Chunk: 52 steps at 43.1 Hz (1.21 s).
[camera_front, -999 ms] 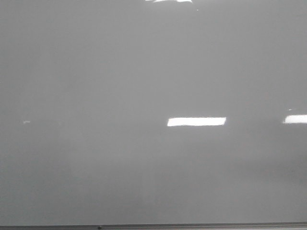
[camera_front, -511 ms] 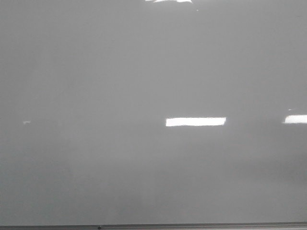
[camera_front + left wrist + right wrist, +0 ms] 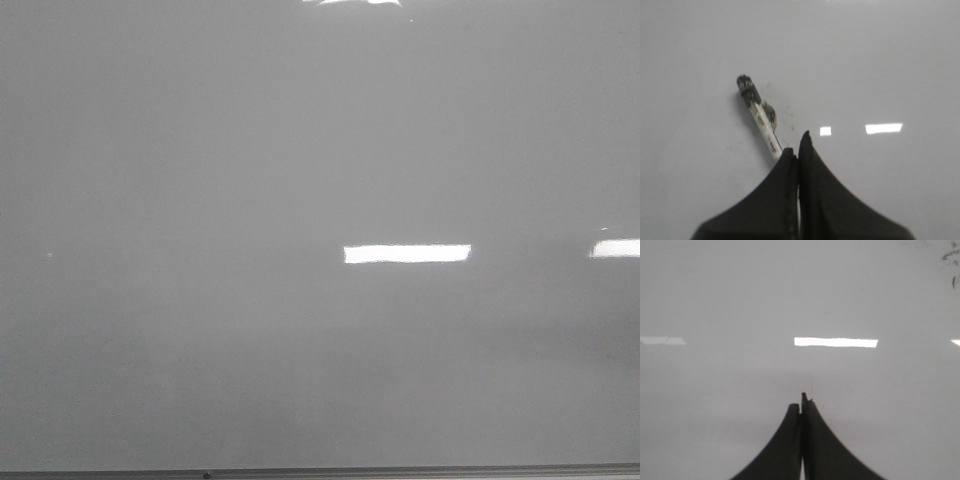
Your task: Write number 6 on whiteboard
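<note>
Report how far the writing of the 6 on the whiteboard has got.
Done: the left gripper is shut and empty, and a marker lies on the whiteboard beyond its fingertips. In hand: nothing shows a stroke being drawn; contact cannot be told. Left: the whole 6, since the front view shows no line. The right gripper is shut and empty.

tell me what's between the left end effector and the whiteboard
A marker: the left end effector is shut on nothing, and the marker lies on the whiteboard. No 6 shows there yet. Seen in the left wrist view.

Whiteboard [image 3: 200, 150] smooth, glossy w/ glare; left gripper [image 3: 798, 150] fingers [image 3: 815, 170] matt black; marker [image 3: 760, 115] smudged plastic.
</note>
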### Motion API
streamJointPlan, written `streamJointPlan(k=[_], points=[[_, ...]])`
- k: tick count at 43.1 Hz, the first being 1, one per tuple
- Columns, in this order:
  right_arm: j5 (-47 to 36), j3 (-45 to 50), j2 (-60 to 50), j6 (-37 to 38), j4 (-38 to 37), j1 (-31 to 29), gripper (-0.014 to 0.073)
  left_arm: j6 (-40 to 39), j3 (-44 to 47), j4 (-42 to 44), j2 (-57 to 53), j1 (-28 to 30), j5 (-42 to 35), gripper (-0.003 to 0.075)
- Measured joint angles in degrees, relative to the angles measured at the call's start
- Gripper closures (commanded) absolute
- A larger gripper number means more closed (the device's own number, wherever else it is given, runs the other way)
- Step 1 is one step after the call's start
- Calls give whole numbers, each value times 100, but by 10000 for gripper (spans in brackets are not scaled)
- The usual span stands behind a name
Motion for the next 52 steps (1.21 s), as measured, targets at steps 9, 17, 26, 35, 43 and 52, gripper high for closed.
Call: streamJointPlan(k=[9,17,26,35,43,52], points=[[400,-906,53,34,40,0,653,0,-813,22,99,0,51,741],[632,-1791,886,83,284,0,653,0,-1830,44,1156,0,763,741],[572,-2086,1714,95,304,0,615,0,-2271,76,2129,0,1188,736],[416,-2086,1769,95,304,0,253,0,-2271,76,2197,0,1203,380],[413,-2086,1769,95,304,0,95,0,-2271,76,2197,0,1203,89],[404,-2086,1769,95,304,0,97,-138,-2271,-59,2343,0,1203,136]])
